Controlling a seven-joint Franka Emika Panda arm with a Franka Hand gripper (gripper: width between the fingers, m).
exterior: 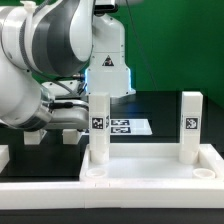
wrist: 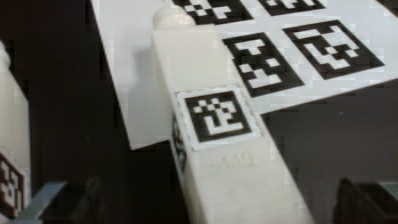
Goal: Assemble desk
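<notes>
The white desk top [exterior: 150, 163] lies at the front in the exterior view. Two tagged square legs stand upright on it, one [exterior: 98, 125] toward the exterior view's left and one [exterior: 190, 124] toward the right. In the wrist view a third leg [wrist: 217, 120] lies flat on the dark table and partly on the marker board [wrist: 285, 45], tag facing up. My gripper [wrist: 205, 203] is open and straddles this leg, with one dark finger [wrist: 48, 203] on each side and a gap to the leg on both. In the exterior view the gripper [exterior: 52, 130] is low over the table at the left, largely hidden by the arm.
The marker board [exterior: 127, 127] lies flat behind the desk top. The bulky arm [exterior: 45, 60] fills the exterior view's left. Another white tagged part [wrist: 9, 120] shows at the edge of the wrist view. White rails [exterior: 20, 188] border the table.
</notes>
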